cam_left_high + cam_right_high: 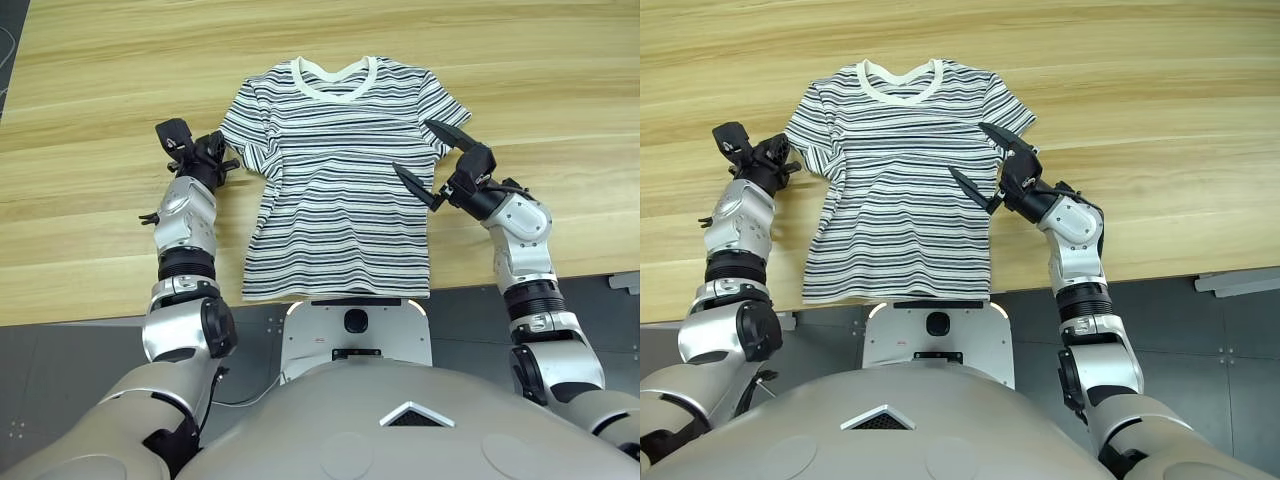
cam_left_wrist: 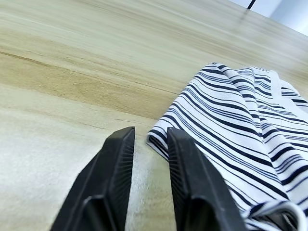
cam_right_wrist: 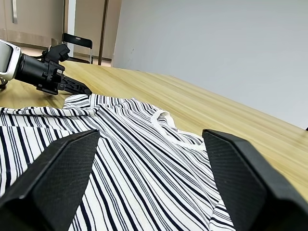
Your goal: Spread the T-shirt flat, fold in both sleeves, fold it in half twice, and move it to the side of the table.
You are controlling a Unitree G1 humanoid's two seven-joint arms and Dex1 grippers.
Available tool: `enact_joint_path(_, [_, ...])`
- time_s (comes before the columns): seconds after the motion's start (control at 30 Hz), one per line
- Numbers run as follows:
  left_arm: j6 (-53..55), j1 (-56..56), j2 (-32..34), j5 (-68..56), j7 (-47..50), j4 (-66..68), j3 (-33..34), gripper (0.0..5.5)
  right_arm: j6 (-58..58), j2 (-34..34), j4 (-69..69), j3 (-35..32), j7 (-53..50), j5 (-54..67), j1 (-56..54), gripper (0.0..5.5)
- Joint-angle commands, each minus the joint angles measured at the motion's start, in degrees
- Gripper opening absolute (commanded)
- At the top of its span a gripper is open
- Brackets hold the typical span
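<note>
With the T-shirt (image 1: 335, 190) spread flat, sleeve-folding starts: my wide-open right gripper (image 1: 413, 146) and barely parted, empty left gripper (image 2: 150, 131) must each pinch a sleeve.

Bright, even light from above covers the pale wood-grain counter (image 1: 560, 90) and the white, dark-striped T-shirt (image 1: 340, 170). Shadows are faint and soft-edged; a thin one lies under the black two-fingered left hand (image 2: 150, 137).
</note>
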Motion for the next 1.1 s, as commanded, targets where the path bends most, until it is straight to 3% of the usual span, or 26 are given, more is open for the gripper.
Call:
enact_joint_path(0.03, [1.2,1.55,-1.46,0.92,-2.24,1.27,-1.81,0.44,-0.66,0.47,0.75,0.2,-0.29,-0.35,-1.21,3.97])
enact_joint_path(0.1, [0.56,1.56,-1.66,1.1,-2.95,0.88,-2.15,0.12,-0.85,0.57,0.96,0.11,-0.38,-0.32,-1.27,3.97])
enact_joint_path(0.7, [-8.66,-1.19,0.76,0.58,1.95,1.01,2.77,0.12,-2.44,1.68,3.72,-0.07,-0.9,-0.21,-1.83,3.97])
enact_joint_path(1.1, [-7.98,-6.84,-0.02,4.73,-3.86,3.48,-4.3,0.12,-3.54,2.89,5.58,0.26,-1.24,-0.48,-1.96,3.97])
